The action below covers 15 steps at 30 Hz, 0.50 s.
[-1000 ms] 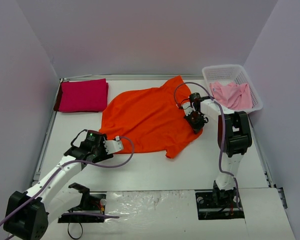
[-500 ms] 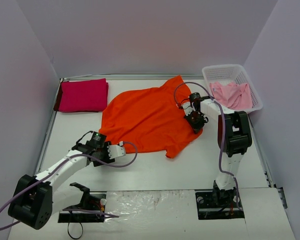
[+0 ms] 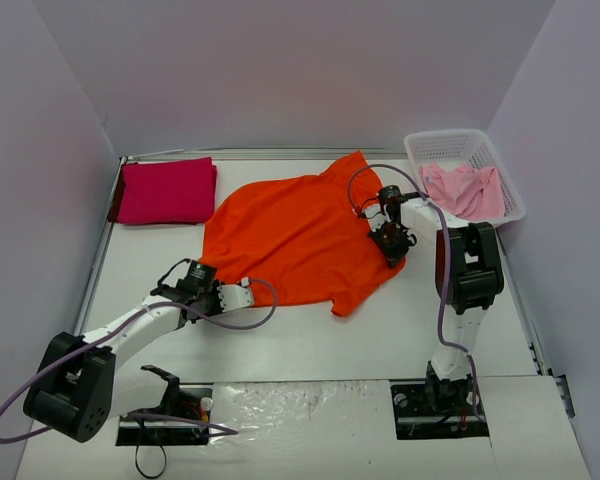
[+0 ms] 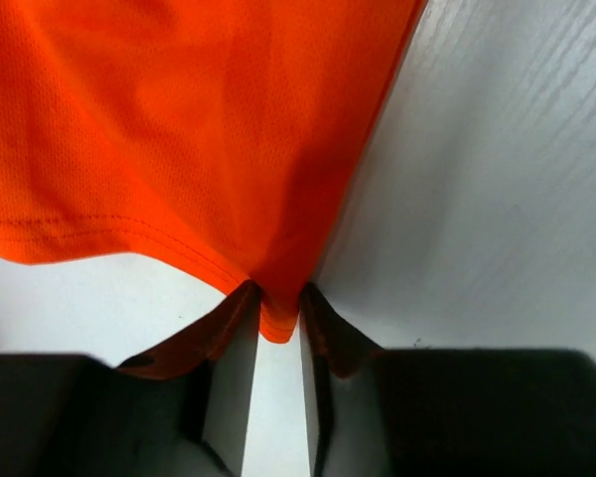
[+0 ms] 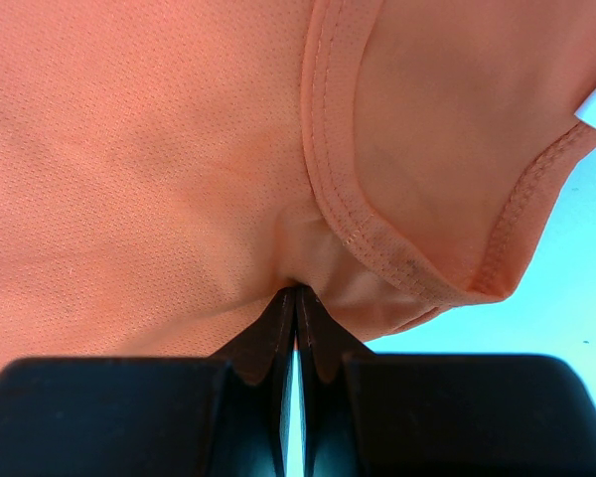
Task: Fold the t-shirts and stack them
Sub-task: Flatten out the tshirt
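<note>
The bright orange t-shirt (image 3: pixel 290 235) lies spread flat in the middle of the table. My left gripper (image 3: pixel 242 292) is at its near left hem corner. In the left wrist view the jaws (image 4: pixel 276 323) are pinched on that orange hem (image 4: pixel 179 129), which creases up from them. My right gripper (image 3: pixel 392 240) is at the shirt's right edge and is shut on the cloth by a stitched hem (image 5: pixel 149 149), with the jaws (image 5: pixel 296 298) pressed together. The magenta-red t-shirt (image 3: pixel 167 190) lies folded at the far left. The pale pink t-shirt (image 3: pixel 465 190) lies crumpled in the basket.
A white lattice basket (image 3: pixel 450 137) stands at the far right corner. Pale walls close in the table on three sides. Both arm bases sit at the near edge, with cables looping over the table.
My left gripper has moved down to the orange shirt's near hem and now pinches it. The right arm and the shirts have not moved.
</note>
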{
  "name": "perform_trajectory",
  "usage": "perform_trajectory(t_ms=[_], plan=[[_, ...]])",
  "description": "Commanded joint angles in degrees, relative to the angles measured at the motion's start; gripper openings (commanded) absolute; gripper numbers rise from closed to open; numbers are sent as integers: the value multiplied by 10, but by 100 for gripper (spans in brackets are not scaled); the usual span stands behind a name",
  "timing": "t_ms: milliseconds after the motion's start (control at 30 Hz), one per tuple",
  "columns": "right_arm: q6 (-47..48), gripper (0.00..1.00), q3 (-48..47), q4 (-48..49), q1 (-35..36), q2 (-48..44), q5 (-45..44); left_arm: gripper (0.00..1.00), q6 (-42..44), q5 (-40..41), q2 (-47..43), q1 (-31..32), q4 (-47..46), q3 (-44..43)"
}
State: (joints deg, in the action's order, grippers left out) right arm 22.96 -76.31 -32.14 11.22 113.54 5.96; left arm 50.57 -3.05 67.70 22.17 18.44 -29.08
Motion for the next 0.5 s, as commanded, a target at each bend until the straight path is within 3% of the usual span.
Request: perform_trajectory(t_ms=[0,100,433,467], plan=[[6,0,40,39,-7,72,-14,20,8,8,14,2,-4,6],[6,0,41,39,-7,71,-15,3,8,15,25,2,-7,4],[5,0,42,36,-7,42,-12,2,-1,-4,2,2,46,-26],[8,4,41,33,-6,35,-8,2,-6,-8,-3,2,54,-31]])
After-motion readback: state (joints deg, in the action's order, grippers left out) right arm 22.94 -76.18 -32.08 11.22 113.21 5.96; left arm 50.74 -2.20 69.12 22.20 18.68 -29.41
